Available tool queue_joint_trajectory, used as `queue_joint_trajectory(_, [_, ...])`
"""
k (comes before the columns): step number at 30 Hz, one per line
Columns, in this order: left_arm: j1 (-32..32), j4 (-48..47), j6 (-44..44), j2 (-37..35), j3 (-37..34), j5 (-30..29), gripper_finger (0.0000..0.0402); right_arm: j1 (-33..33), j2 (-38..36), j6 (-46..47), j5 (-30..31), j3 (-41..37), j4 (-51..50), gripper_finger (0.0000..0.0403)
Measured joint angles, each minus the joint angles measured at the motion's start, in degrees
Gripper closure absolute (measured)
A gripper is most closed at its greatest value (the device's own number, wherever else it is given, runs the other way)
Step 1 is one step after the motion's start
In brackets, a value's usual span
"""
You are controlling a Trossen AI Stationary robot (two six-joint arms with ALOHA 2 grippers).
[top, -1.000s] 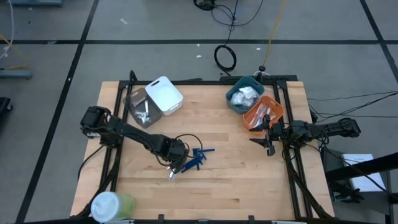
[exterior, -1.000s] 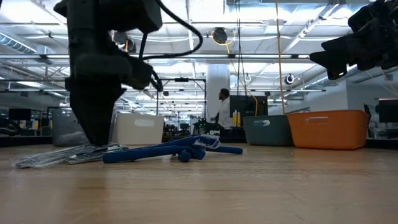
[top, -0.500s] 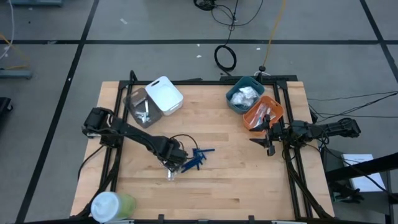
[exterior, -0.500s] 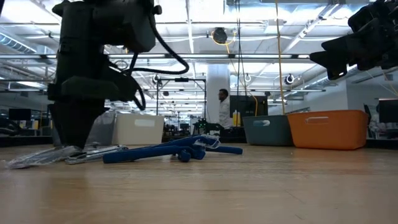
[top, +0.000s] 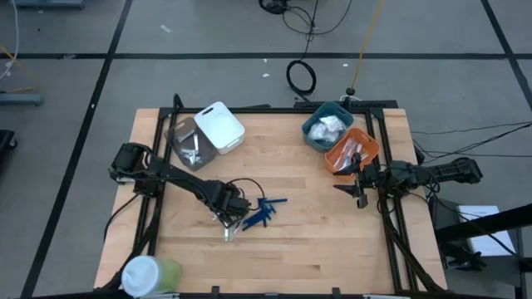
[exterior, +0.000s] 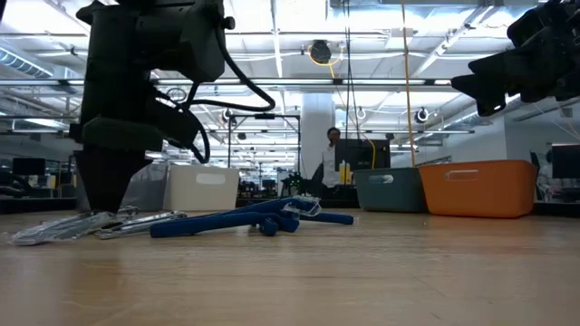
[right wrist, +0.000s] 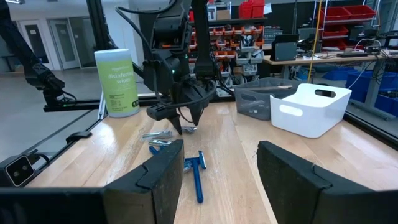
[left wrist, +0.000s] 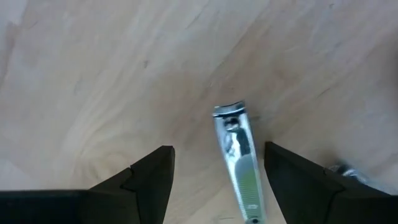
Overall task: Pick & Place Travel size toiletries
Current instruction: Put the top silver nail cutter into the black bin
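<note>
The left gripper (top: pixel 226 218) hangs over the small cluster of toiletries near the middle of the bench (top: pixel 291 249), its jaws released and pointing down. In the left wrist view a silver nail clipper (left wrist: pixel 239 158) lies flat on the wood between the two fingers, nearer one finger than the other, and neither finger touches it. This stance suits a straddle grasp: open jaws on either side of a thin flat item let the fingers close across its narrow width.

Just beside the clipper lie the blue razors (top: pixel 264 212), tangled together, with more silver pieces (exterior: pixel 100 225) close by in the low view. Such crowding probably calls for a careful descent so that only one item is caught.

The sorted containers stand along the far edge: a clear bin (top: pixel 187 145) holding silver items beside a white bin (top: pixel 220 126), and a teal bin (top: pixel 327 124) touching an orange bin (top: pixel 353 151).

The right gripper (top: pixel 359 188) waits at the bench's right edge near the orange bin, jaws released and holding nothing.
</note>
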Motion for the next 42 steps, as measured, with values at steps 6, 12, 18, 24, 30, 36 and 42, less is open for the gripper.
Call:
queue_joint_trajectory(6, [-0.1, 2.6, -2.3, -0.1, -0.7, 1.0, 0.0151, 0.0, 0.0, 0.0, 0.0, 0.0, 0.0, 0.0211])
queue_joint_trajectory(12, [-0.1, 3.2, -2.0, -0.1, -0.7, 1.1, 0.0151, 0.0, 0.0, 0.0, 0.0, 0.0, 0.0, 0.0211])
queue_joint_trajectory(18, [-0.1, 4.5, -1.8, 0.0, -0.7, 1.3, 0.0183, 0.0, 0.0, 0.0, 0.0, 0.0, 0.0, 0.0211])
queue_joint_trajectory(24, [-0.2, 5.8, -1.6, 0.0, -0.7, 0.4, 0.0263, 0.0, 0.0, 0.0, 0.0, 0.0, 0.0, 0.0211])
queue_joint_trajectory(30, [0.0, 8.9, 4.4, 0.1, -0.7, -4.1, 0.0315, 0.0, 0.0, 0.0, 0.0, 0.0, 0.0, 0.0211])
queue_joint_trajectory(36, [0.0, 10.8, 9.5, 0.1, -0.7, -4.7, 0.0364, 0.0, 0.0, 0.0, 0.0, 0.0, 0.0, 0.0211])
queue_joint_trajectory(42, [0.0, 11.0, 10.8, -1.7, -0.9, -5.2, 0.0366, 0.0, 0.0, 0.0, 0.0, 0.0, 0.0, 0.0211])
